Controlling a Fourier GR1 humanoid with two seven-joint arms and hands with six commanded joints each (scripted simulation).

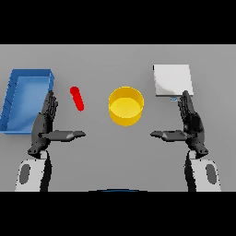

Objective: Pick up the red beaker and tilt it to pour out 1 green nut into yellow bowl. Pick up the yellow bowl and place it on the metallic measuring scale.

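Note:
A small red beaker (77,98) stands upright on the grey table, left of centre. The yellow bowl (126,106) stands upright at the middle, and nothing shows inside it. A flat metallic measuring scale (172,80) sits at the back right. My left hand (45,123) hovers near the table's left side, below and left of the beaker, fingers straight and thumb pointing inward. My right hand (191,122) mirrors it on the right, just in front of the scale, fingers straight, holding nothing. No green nut is visible.
A blue tray (15,94) with raised walls stands at the far left, right beside my left hand. Bare grey table lies between the two hands and in front of the bowl.

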